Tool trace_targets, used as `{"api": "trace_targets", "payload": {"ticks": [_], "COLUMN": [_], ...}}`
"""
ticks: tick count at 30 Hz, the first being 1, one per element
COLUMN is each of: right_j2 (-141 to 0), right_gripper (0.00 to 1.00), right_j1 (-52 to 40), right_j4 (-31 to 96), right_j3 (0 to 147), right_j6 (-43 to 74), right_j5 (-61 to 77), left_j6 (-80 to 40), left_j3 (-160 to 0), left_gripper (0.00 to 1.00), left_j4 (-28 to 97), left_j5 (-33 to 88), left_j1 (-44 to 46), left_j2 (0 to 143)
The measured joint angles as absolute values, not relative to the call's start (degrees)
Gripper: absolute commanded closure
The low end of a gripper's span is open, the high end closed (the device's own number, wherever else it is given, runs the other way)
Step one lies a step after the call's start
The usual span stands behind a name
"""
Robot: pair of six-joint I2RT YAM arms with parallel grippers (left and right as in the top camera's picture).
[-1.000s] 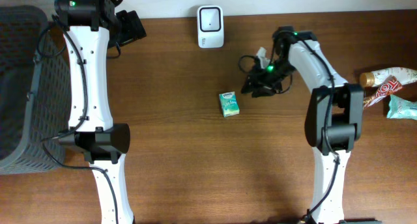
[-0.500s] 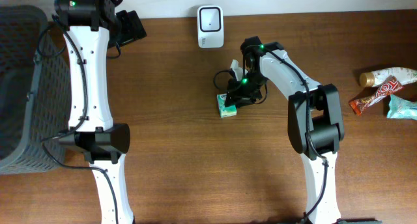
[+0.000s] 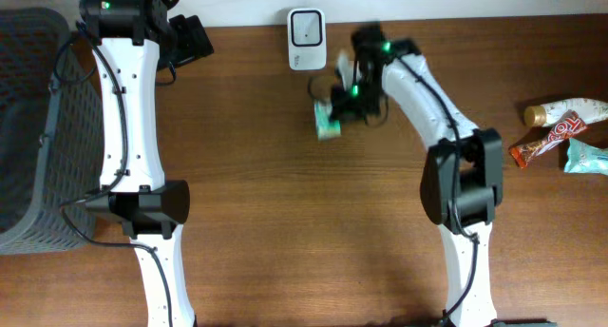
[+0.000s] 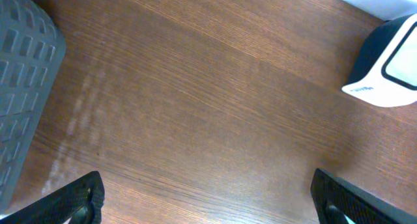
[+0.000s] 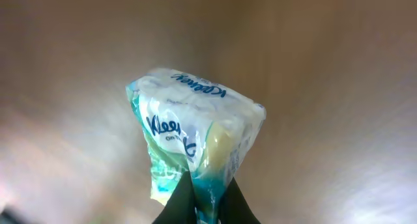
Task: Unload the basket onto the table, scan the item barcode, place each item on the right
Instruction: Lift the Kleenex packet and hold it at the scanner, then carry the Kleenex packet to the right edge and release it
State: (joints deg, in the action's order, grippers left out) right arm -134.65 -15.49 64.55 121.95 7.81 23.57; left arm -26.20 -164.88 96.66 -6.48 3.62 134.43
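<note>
Right pincer point(image 5: 202, 196) went from clear of the tissue pack point(image 5: 195, 136) to clenched on it, lifted. Scanner point(image 3: 306, 39) just beyond pincer; scan pending, I judged. Left pincer point(image 4: 212, 204) released.

A small teal-and-white Kleenex tissue pack point(image 5: 195, 133), its wrapper crumpled and pinched at one end, is held lifted and motion-blurred near the upright white, dark-faced barcode scanner point(image 3: 306, 39).
</note>
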Motion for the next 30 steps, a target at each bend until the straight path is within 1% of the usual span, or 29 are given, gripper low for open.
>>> {"api": "trace_targets", "payload": {"ticks": [2,4,6,9,12,16,18,21,26,29,30], "right_j2": [-134.61,-134.5,-134.41,-134.45,-135.17,-139.44,-142.02,-144.88,-145.12,-145.12,-145.03], "right_gripper": [0.96,0.96,0.96,0.96,0.96,0.96,0.96,0.96,0.96,0.96,0.96], "right_j1": [-15.77,-16.27,-17.17,-18.39,-19.4,-19.99,-20.08,-20.1,-20.14,-20.1,-19.86], "right_j4": [60.51,54.02,44.58,33.15,23.68,21.56,21.67,21.8,19.62,19.66,19.7], "right_j3": [128.75,132.05,132.9,132.86,132.88,132.97,132.97,132.27,132.46,132.55,132.55], "right_j6": [7.97,7.79,6.79,3.81,-3.01,-16.03,-20.23,-23.51,-22.33,-19.22,-16.23], "right_j5": [17.08,10.59,3.36,-3.36,-7.79,-12.99,-15.07,-16.99,-19.0,-22.57,-24.93], "left_j6": [-26.17,-26.2,-26.2,-26.2,-26.2,-26.2,-26.17,-26.2,-26.2,-26.2,-26.2], "left_j3": [-164.88,-164.88,-164.88,-164.88,-164.88,-164.88,-164.88,-164.88,-164.88,-164.88,-164.88], "left_gripper": [0.01,0.01,0.01,0.01,0.01,0.01,0.01,0.01,0.01,0.01,0.01], "left_j4": [96.66,96.66,96.64,96.66,96.64,96.66,96.66,96.66,96.66,96.66,96.66], "left_j5": [-6.48,-6.48,-6.48,-6.48,-6.48,-6.48,-6.48,-6.48,-6.48,-6.48,-6.48], "left_j1": [3.62,3.62,3.62,3.64,3.62,3.62,3.62,3.62,3.62,3.62,3.62], "left_j2": [134.43,134.43,134.43,134.43,134.43,134.43,134.43,134.43,134.43,134.43,134.43]}}
